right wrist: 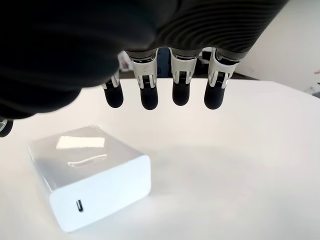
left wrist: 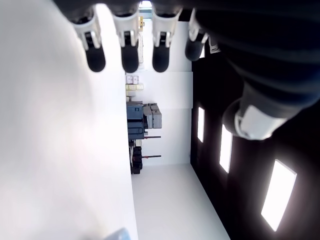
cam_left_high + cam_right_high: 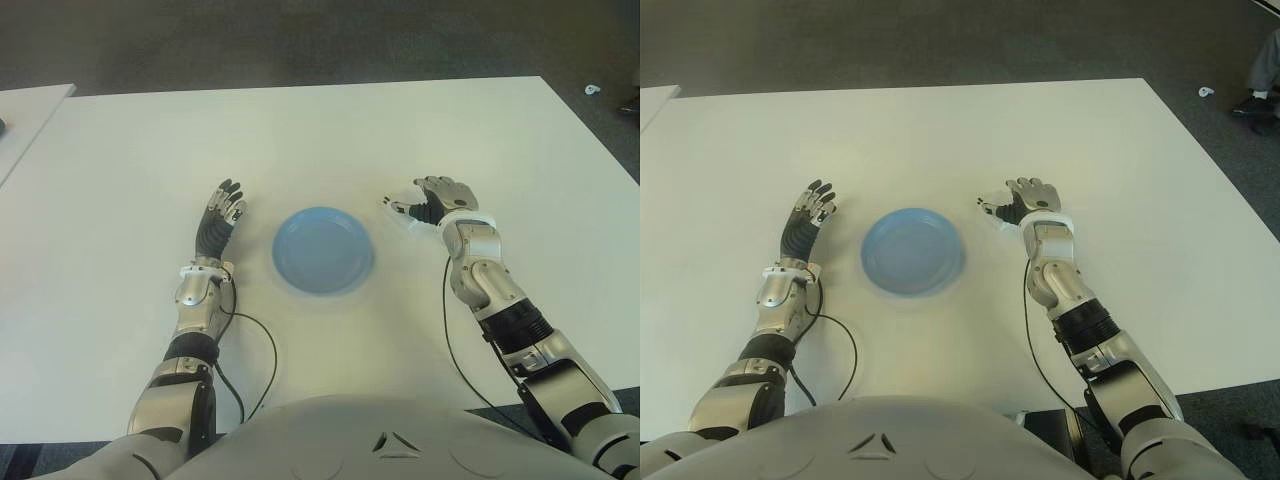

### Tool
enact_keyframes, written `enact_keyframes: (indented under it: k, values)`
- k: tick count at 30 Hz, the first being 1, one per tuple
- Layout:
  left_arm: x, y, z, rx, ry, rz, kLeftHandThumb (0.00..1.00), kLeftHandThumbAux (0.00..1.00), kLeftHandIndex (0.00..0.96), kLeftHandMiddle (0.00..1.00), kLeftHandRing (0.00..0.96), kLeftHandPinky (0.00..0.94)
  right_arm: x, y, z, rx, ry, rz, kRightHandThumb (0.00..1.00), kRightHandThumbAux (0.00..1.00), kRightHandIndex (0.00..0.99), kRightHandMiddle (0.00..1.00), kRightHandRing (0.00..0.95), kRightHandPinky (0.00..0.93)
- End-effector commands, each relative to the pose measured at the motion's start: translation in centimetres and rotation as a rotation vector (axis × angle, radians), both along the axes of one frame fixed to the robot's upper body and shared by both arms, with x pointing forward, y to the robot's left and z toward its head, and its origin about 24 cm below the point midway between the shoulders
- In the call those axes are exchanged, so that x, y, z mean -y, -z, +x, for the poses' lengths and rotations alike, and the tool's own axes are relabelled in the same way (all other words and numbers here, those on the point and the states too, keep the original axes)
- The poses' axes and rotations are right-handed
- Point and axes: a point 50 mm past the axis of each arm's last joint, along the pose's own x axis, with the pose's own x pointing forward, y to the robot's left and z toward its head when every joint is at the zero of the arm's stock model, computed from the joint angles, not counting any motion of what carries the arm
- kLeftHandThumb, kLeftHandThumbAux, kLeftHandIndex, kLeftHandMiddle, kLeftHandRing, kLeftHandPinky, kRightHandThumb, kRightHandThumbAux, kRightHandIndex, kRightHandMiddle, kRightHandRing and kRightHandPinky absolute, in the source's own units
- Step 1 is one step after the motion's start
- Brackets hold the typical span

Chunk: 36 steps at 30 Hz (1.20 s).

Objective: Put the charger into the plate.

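The charger (image 1: 90, 175) is a white block with one port in its end face, lying flat on the white table (image 3: 330, 140). My right hand (image 3: 410, 207) hovers over it just right of the plate; in the right wrist view its fingers (image 1: 149, 95) hang spread above the charger without touching it. In the eye views the hand covers most of the charger. The round blue plate (image 3: 323, 250) sits empty in the middle between my hands. My left hand (image 3: 222, 215) shows left of the plate, fingers (image 2: 129, 55) straight and holding nothing.
Black cables (image 3: 265, 350) trail from both forearms across the near table. Another table's corner (image 3: 30, 100) shows at the far left. Dark floor lies beyond the far edge, with a small white object (image 3: 593, 90) and a person's shoe (image 3: 1250, 100) at the right.
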Motion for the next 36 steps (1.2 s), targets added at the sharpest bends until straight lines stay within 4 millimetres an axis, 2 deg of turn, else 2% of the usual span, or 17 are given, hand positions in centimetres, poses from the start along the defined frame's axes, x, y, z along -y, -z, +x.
enact_keyframes:
  k: [1,23,36]
  values:
    - [0.7,4.8,-4.2,-0.265,-0.009,-0.066,0.000,0.519,0.043,0.114,0.117,0.142,-0.1,0.4,-0.4,-0.030,0.005,0.026,0.317,0.132,0.000,0.000,0.000,0.000]
    - [0.8,4.7,-4.2,-0.260,-0.004,-0.073,0.000,0.523,0.046,0.113,0.116,0.147,-1.0,1.2,-0.9,-0.067,0.006,0.052,0.334,0.125,0.000,0.000,0.000,0.000]
    - [0.8,4.7,-4.4,-0.254,0.000,-0.066,0.000,0.517,0.045,0.111,0.114,0.139,-0.9,2.9,-1.0,-0.104,0.041,0.059,0.331,0.123,0.000,0.000,0.000,0.000]
